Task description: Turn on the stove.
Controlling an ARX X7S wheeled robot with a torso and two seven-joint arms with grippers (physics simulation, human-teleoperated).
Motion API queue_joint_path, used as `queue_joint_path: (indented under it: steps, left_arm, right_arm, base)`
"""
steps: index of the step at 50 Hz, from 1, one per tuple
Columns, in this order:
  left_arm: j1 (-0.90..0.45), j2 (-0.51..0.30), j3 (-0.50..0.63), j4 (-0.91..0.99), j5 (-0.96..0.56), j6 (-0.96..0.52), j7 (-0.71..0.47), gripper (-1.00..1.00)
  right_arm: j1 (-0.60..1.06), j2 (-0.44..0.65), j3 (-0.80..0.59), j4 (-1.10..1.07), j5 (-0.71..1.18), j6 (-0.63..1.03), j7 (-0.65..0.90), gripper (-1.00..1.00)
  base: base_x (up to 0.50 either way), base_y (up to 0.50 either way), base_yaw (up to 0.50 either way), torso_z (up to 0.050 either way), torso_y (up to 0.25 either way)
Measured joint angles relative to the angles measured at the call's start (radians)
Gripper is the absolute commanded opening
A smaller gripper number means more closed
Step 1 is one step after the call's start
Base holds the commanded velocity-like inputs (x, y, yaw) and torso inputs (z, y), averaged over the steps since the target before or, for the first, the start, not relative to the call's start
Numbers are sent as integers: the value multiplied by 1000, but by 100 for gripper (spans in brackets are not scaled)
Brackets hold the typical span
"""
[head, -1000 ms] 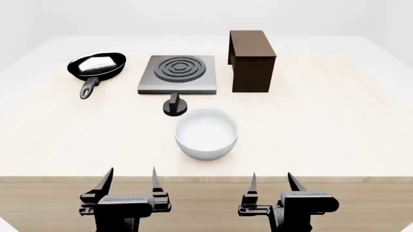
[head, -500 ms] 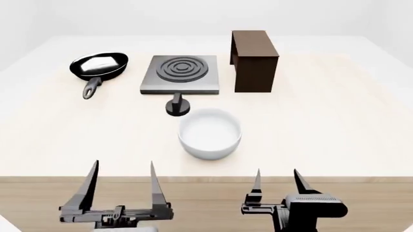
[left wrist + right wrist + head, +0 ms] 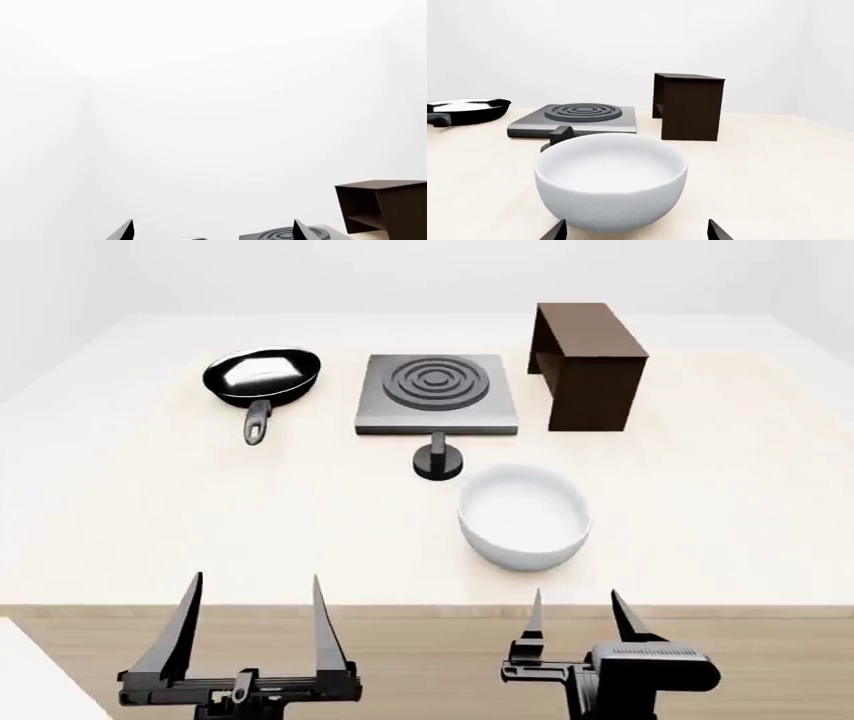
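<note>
The grey stove (image 3: 437, 393) with raised burner rings lies at the far middle of the table. Its small black knob (image 3: 438, 460) sits just in front of its near edge. The stove also shows in the right wrist view (image 3: 575, 119), with the knob (image 3: 558, 135) partly hidden behind the bowl, and its edge shows in the left wrist view (image 3: 283, 234). My left gripper (image 3: 254, 602) is open and empty over the table's near edge. My right gripper (image 3: 577, 610) is open and empty at the near edge, in front of the bowl.
A white bowl (image 3: 523, 515) stands between my right gripper and the knob. A black frying pan (image 3: 260, 378) lies left of the stove. A brown wooden box (image 3: 587, 364) stands to its right. The light wooden table (image 3: 721, 500) extends to either side.
The head view has shifted, so the table things now lie further right in it. The left gripper rose and opened wider earlier; both grippers stay open and empty.
</note>
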Motion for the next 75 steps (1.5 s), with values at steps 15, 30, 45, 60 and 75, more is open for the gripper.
queue_joint_path:
  steps: [15, 30, 45, 60, 75]
  left_arm:
    - [4, -13, 13, 16, -8, -8, -19, 100]
    - [-1, -26, 28, 11, -11, -10, -35, 100]
    - [-8, -38, 41, -3, -13, -5, -51, 100]
    - [-7, -48, 51, 7, -14, -14, -64, 100]
    - [-7, -56, 63, 12, -14, -20, -75, 100]
  right_arm:
    - [3, 11, -17, 3, 7, 0, 15, 100]
    - [6, 21, -29, -2, 17, 4, 28, 100]
    - [9, 30, -41, -8, 27, 5, 40, 100]
    - [7, 39, -52, -15, 39, 0, 45, 100]
    - [3, 51, -63, -13, 65, -24, 34, 100]
  base:
    - [0, 345, 0, 0, 0]
    - [0, 346, 0, 0, 0]
    - [0, 346, 0, 0, 0]
    - [4, 221, 0, 0, 0]
    - [340, 0, 0, 0, 0]
